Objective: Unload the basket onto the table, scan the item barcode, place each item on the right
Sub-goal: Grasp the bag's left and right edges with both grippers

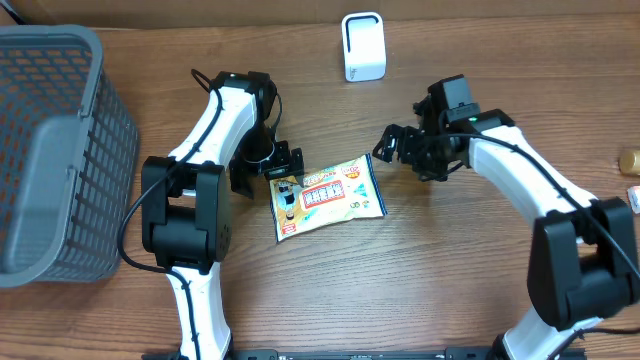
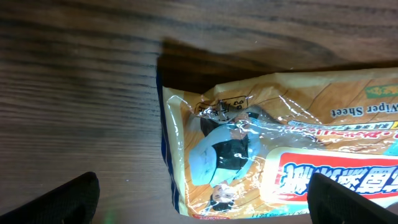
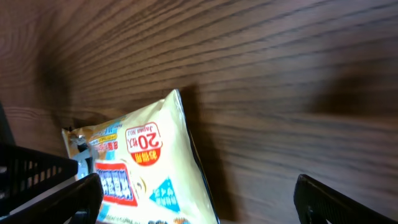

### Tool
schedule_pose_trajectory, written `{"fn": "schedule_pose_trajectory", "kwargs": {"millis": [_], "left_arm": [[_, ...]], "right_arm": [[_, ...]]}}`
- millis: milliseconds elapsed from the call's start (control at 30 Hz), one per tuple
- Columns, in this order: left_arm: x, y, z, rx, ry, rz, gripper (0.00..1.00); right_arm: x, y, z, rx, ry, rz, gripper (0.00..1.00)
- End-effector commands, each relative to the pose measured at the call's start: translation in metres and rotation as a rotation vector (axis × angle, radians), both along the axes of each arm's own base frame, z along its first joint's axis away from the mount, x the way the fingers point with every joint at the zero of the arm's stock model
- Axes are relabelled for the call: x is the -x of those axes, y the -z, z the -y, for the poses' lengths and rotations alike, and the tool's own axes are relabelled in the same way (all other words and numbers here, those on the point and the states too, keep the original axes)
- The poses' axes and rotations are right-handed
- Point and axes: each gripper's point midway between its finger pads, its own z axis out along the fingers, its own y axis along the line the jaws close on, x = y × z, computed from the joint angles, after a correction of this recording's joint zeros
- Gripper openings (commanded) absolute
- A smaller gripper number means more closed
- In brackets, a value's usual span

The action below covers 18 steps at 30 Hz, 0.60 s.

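Item: a wiper sheet packet (image 1: 328, 197), printed plastic film, lying flat and face up on the counter (image 1: 430, 270).
Item position: the packet's short end lies directly under the left claw (image 1: 284, 172); its opposite corner lies just beside the right claw (image 1: 392, 143), on that claw's inner side.
Left claw state: released; the fingers are spread wide to either side of the packet end and nothing is gripped.
Right claw state: released; the fingers are spread wide over bare wood and nothing is held.
Handling, judged: the packet is expected to be light, soft and pliable. The glossy film is expected to be slippery, and it crinkles and throws glare. It is not judged fragile.
Hold point, judged: a sealed end seam or a corner is recommended, so that the printed faces are left uncovered. No barcode is seen on the upper face, so it is presumed to be underneath.
Scanner: a white upright unit (image 1: 362, 46), well apart from both claws, beyond them.
Container: a grey mesh basket (image 1: 75, 180), well to the outer side of the left claw; no item is seen in its visible part.
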Motion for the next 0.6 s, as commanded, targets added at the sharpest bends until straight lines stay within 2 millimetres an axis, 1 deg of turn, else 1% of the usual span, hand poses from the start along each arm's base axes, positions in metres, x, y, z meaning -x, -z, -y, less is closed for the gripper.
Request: {"fn": "schedule_pose_trajectory", "kwargs": {"millis": [0, 67, 167, 233, 333, 367, 433, 500, 567], "left_arm": [[0.003, 0.006, 0.001, 0.003, -0.013, -0.013, 0.98], [0.003, 0.006, 0.001, 0.004, -0.013, -0.012, 0.98], [0.004, 0.006, 0.001, 0.003, -0.013, -0.017, 0.98], [0.005, 0.007, 0.001, 0.002, -0.011, -0.021, 0.98], [0.006, 0.011, 0.001, 0.003, -0.011, -0.019, 0.98], [0.007, 0.013, 0.001, 0.003, -0.011, -0.019, 0.98], [0.008, 0.017, 0.001, 0.006, -0.012, -0.02, 0.98], [0.011, 0.021, 0.001, 0.006, -0.012, -0.026, 0.97], [0.016, 0.026, 0.0, 0.004, -0.012, -0.038, 0.96]], "right_arm": [[0.005, 0.017, -0.02, -0.03, -0.044, -0.027, 0.99], [0.008, 0.027, -0.027, -0.037, -0.028, -0.065, 0.98], [0.016, 0.041, -0.036, -0.032, -0.048, -0.104, 0.97], [0.019, 0.05, -0.039, -0.027, -0.054, -0.124, 0.92], [0.023, 0.058, -0.044, -0.026, -0.027, -0.163, 0.77], [0.024, 0.059, -0.046, -0.025, -0.028, -0.167, 0.7], [0.025, 0.06, -0.048, -0.024, -0.035, -0.165, 0.61], [0.025, 0.06, -0.048, -0.024, -0.035, -0.164, 0.48], [0.024, 0.059, -0.048, -0.027, -0.035, -0.158, 0.38]]}}
